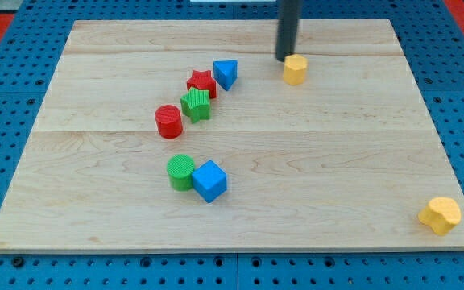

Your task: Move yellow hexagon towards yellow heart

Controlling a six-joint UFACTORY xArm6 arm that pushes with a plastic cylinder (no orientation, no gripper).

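The yellow hexagon (296,69) lies near the view's top, right of the middle of the wooden board (337,161). My tip (285,58) stands just at the hexagon's upper left edge, touching or nearly touching it. The yellow heart (441,215) lies at the board's bottom right corner, far below and to the right of the hexagon.
A blue triangle-like block (225,74), a red star (201,82), a green star (196,105) and a red cylinder (168,122) form a slanting row left of the hexagon. A green cylinder (181,171) and a blue cube (209,180) sit together lower down.
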